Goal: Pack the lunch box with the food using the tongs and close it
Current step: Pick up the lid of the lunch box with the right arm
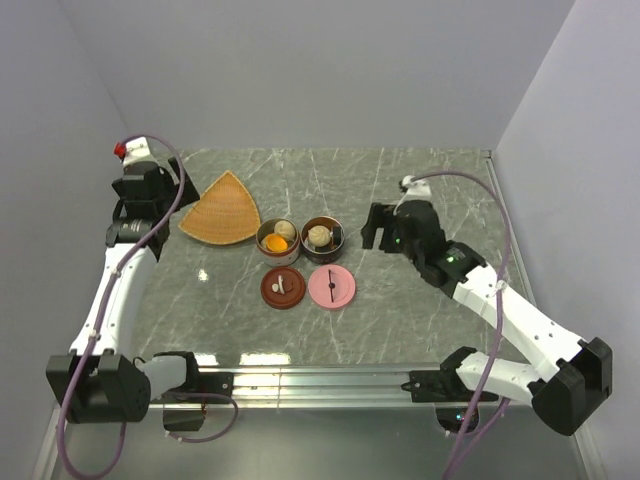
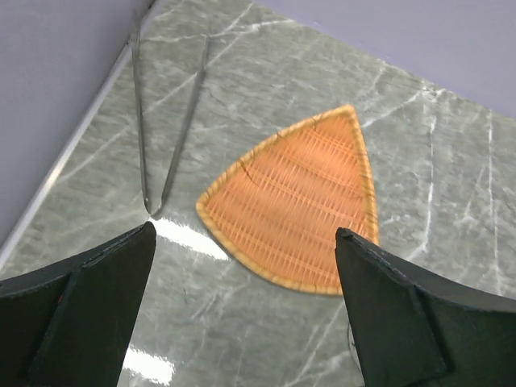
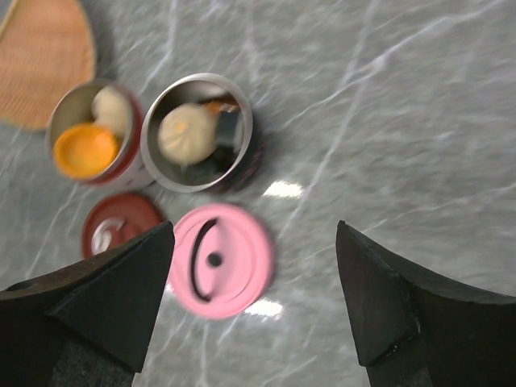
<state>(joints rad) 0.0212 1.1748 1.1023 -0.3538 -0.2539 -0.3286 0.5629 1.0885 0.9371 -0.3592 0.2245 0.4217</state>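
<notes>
The lunch box is two round tins standing side by side, both uncovered. The left tin (image 3: 93,137) (image 1: 278,238) holds an orange chunk (image 3: 84,150) and a beige ball (image 3: 113,107). The right tin (image 3: 197,133) (image 1: 322,235) holds a beige dumpling (image 3: 185,133) and a dark roll (image 3: 227,129). A pink lid (image 3: 222,260) (image 1: 332,286) and a red-brown lid (image 3: 117,230) (image 1: 283,287) lie flat in front of them. The thin tongs (image 2: 157,121) lie by the left wall. My left gripper (image 2: 246,234) (image 1: 140,198) hovers open near them, holding nothing. My right gripper (image 3: 254,230) (image 1: 378,232) is open and holds nothing, right of the tins.
An orange woven fan-shaped plate (image 2: 298,201) (image 1: 222,210) lies left of the tins, with nothing on it. Grey walls close in the marble table (image 1: 400,310) on the left, back and right. A metal rail (image 1: 320,380) runs along the near edge.
</notes>
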